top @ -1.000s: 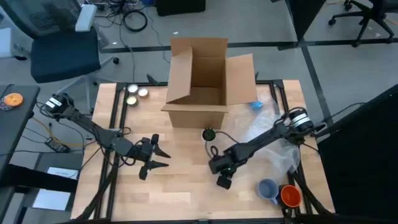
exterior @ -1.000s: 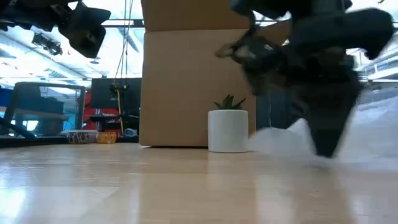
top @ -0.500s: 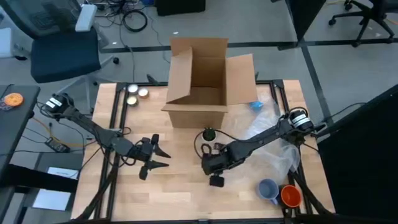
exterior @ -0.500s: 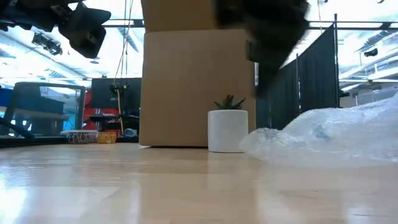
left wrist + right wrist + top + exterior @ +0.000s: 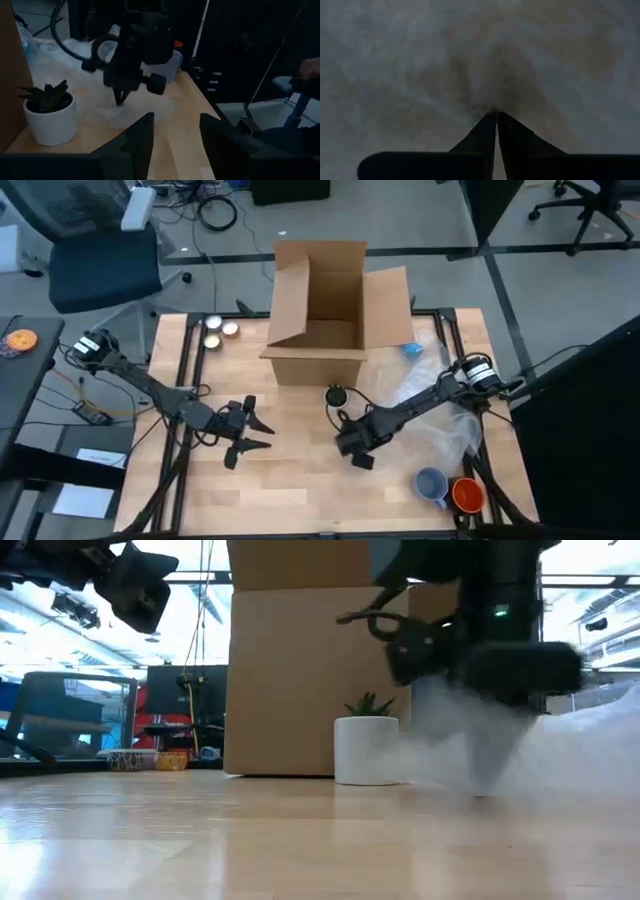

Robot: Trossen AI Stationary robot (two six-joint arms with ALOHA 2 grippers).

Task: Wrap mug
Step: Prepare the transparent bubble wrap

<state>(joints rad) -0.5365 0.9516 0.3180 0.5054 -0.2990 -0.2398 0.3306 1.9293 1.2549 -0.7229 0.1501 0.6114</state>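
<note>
Two mugs stand at the near right corner of the counter [image 5: 300, 490]: one blue mug [image 5: 430, 484] and one orange mug [image 5: 467, 495], side by side, both open end up; their contents cannot be determined. One sheet of bubble wrap [image 5: 440, 420] lies behind them on the right half of the counter. The right end effector [image 5: 358, 452] is at the sheet's left edge, near the counter centre, tips down; its fingers [image 5: 492, 131] are pressed together on the bubble wrap. The left end effector [image 5: 255, 430] hovers over the left half of the counter, fingers [image 5: 137, 140] spread apart, holding nothing. One small white pot [image 5: 366, 750] containing one green plant stands just in front of the box. One cardboard box [image 5: 325, 310] stands at the far centre, flaps open; nothing is visible inside. Three small round tins [image 5: 221, 327] sit at the far left.
</note>
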